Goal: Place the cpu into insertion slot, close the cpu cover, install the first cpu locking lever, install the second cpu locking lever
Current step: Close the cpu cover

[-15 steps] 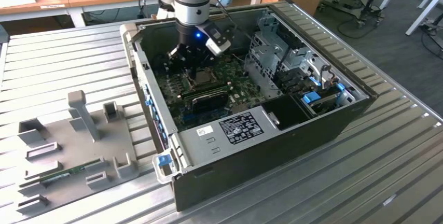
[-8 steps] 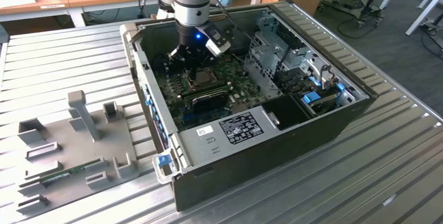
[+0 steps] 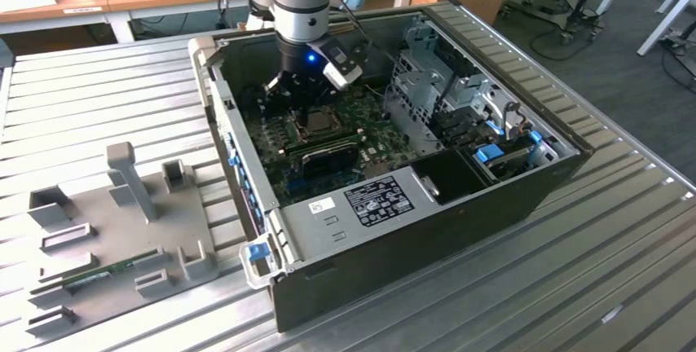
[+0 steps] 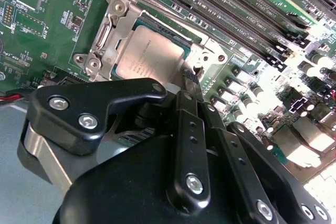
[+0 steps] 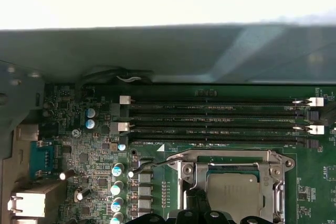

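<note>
as the chip (image 4: 149, 56) is lying under its lowered cover (image 4: 105, 38), the gripper (image 4: 190, 74) is hovering near, jaws together, grasp unclear; levers seemingly undone.

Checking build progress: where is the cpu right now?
In both wrist views the cpu lies in the insertion slot, beside the long memory slots and close to the gripper.

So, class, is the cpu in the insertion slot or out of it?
In. In both wrist views the cpu lies flat inside the silver frame of the insertion slot.
</note>
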Controlling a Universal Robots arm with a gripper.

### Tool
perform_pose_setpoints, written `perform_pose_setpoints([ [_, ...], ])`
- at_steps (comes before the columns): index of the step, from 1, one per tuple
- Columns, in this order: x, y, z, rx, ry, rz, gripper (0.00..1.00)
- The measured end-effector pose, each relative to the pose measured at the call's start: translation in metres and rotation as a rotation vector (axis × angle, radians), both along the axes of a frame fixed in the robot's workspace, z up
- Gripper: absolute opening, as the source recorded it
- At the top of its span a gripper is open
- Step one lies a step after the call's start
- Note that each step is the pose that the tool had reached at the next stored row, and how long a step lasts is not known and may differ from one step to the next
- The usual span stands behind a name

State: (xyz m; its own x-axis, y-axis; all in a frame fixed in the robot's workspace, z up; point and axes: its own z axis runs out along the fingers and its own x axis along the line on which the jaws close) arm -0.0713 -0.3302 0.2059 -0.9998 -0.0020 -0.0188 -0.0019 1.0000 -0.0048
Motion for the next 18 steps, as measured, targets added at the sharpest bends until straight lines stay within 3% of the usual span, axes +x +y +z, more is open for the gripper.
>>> perform_pose_setpoints([
  [18,0.0000,0.0000,-0.0040,0.0003,0.0000,0.000,0.10],
])
